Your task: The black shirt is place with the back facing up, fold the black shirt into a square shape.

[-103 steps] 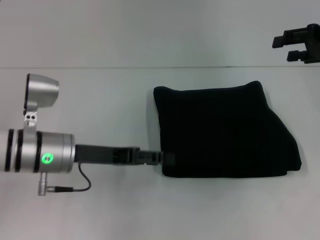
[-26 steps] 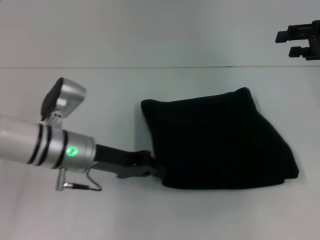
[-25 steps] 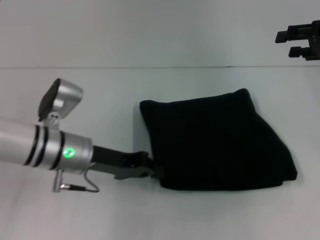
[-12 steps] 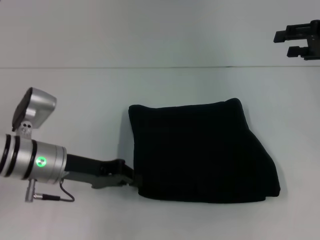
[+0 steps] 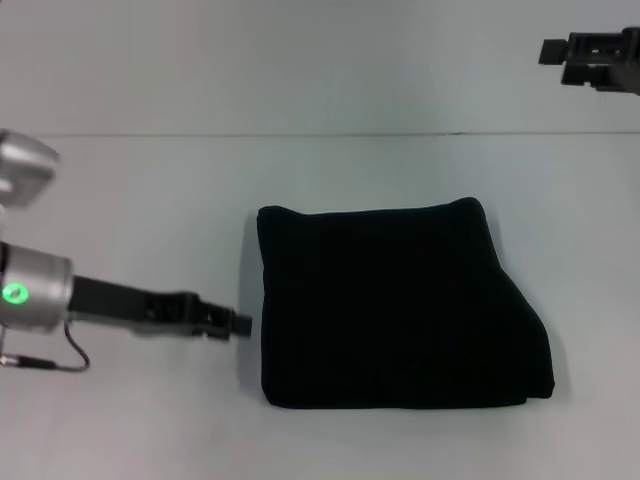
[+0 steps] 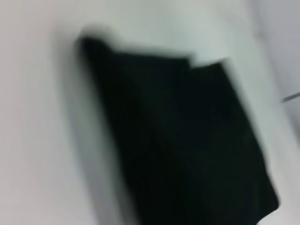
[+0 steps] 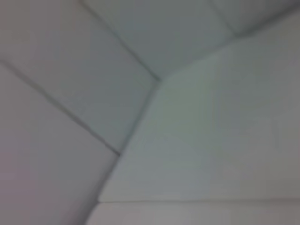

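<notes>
Shirt (image 5: pixel 395 305) lies folded near-square, mid tabletop (image 5: pixel 150 190). My left claw (image 5: pixel 238 324) sits just off its left edge, holding nothing; can't tell how open. Right claw (image 5: pixel 590 55) is moving at far right, clear of the fold.

1. We see the left arm reaching in from the left edge of the head view, its silver cylindrical wrist lit by a green lamp, a thin cable looping beneath it.
2. Its slim black left pincer (image 5: pixel 238 324) stretches level toward the right, low over the surface; we cannot tell how its fingers stand.
3. The black right pincer (image 5: pixel 592 52) is moving high at the far right corner, partly cut off.
</notes>
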Motion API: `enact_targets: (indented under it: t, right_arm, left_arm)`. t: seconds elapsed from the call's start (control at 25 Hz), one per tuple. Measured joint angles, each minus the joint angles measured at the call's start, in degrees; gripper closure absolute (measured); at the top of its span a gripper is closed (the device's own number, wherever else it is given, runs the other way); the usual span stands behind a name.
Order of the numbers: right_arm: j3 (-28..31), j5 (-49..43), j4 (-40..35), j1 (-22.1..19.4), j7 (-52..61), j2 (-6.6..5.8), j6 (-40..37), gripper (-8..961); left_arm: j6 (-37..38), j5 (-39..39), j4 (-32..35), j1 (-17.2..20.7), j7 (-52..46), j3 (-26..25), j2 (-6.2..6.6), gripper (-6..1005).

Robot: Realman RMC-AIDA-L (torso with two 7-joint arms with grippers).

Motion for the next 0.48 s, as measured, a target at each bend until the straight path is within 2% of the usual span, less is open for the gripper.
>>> enact_targets:
  t: [0.12, 0.24, 0.48]
  right_arm:
    - [1.00, 6.41, -1.97, -4.38, -12.64, 2.56, -2.05, 213]
    - [0.91, 8.13, -4.13, -9.15, -20.70, 4.84, -2.77, 189]
    - [0.56, 6.14, -7.01, -16.29, -37.86, 7.95, -8.43, 142]
  left_arm:
    - [0.15, -2.96, 1.47, 0.93, 11.93, -1.78, -0.29, 604]
    - [-1.53, -3.89, 1.46, 1.07, 20.85, -1.60, -0.58, 515]
    - [-1.02, -4.13, 2.66, -0.48, 26.77, -1.35, 0.17, 328]
